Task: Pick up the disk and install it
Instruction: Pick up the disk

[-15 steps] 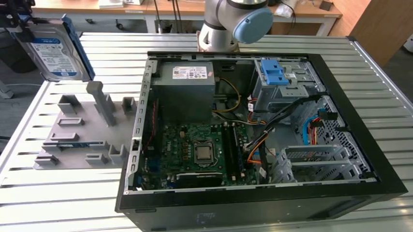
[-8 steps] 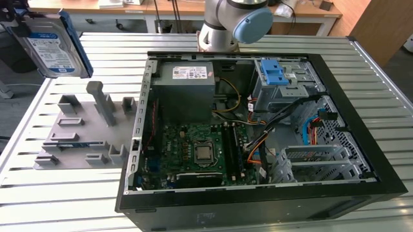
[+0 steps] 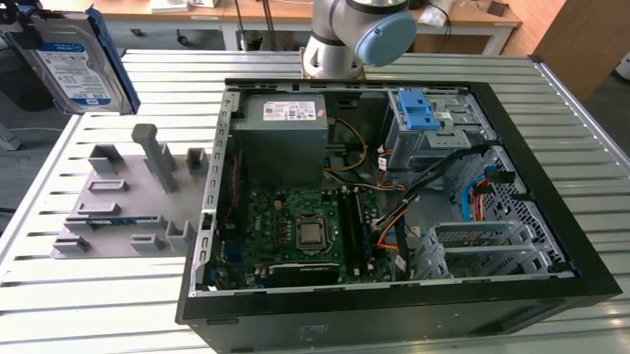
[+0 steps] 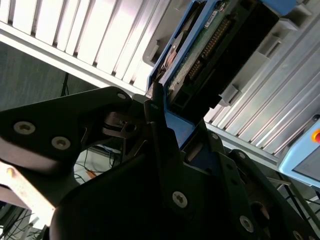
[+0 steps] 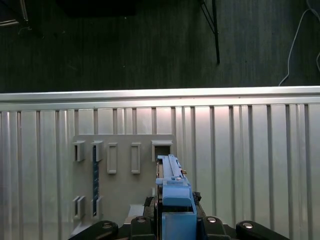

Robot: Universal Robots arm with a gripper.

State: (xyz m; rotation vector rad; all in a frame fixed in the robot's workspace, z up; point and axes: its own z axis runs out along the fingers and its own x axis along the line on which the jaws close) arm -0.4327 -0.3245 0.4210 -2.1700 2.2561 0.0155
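You hold the disk (image 3: 67,63), a rectangular silver metal hard drive with a white-and-blue label in a blue plastic carrier bracket, high at the exterior view's left. It hangs over the grey plastic slotted fixture (image 3: 118,214) and well apart from the open black tower case (image 3: 394,317). The black gripper (image 4: 175,125) has its jaws closed narrow on the bracket's end, and in the first wrist view the disk (image 5: 172,185) stands edge-up out of the gripper (image 5: 175,222). The main risk is the grip, I judge. It sits on smooth moulded plastic at one end, with the heavy metal body cantilevered out, so the disk may pivot or slip if you swing fast. The bare green circuit board and connector pins on the disk (image 4: 210,45) face outward, so a knock against the case's sheet-metal rim could damage them. The grey perforated metal cage (image 3: 428,122) with two blue plastic latches sits high in the case. Loose orange and black cables (image 3: 394,221) run just beside it, and they could snag the bracket or block seating. A tilted approach would likely jam in the cage rails. The ribbed aluminium table (image 3: 99,310) is hard, so a drop would be unforgiving.
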